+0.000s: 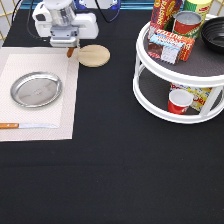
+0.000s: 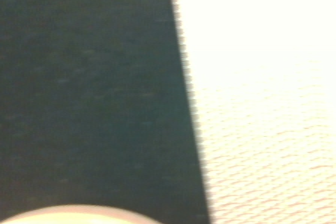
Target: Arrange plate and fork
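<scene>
The silver plate (image 1: pixel 36 89) lies on the pale placemat (image 1: pixel 30 125) at the exterior view's left. My gripper (image 1: pixel 68 46) is at the exterior view's top left, low over the mat's top right corner, next to the round wooden disc (image 1: pixel 93 55). The fork's brown handle (image 1: pixel 71 51) sticks out just under the hand, and the gripper looks shut on it; its prongs are hidden. The wrist view shows only the mat's edge (image 2: pixel 262 150) against the black table (image 2: pixel 90 100) and a tan rim (image 2: pixel 82 215).
An orange-handled knife (image 1: pixel 25 125) lies on the mat below the plate. A white two-tier turntable (image 1: pixel 175 70) with cans, packets and a red cup (image 1: pixel 179 102) stands at the right. A black bowl (image 1: pixel 214 31) sits at the top right.
</scene>
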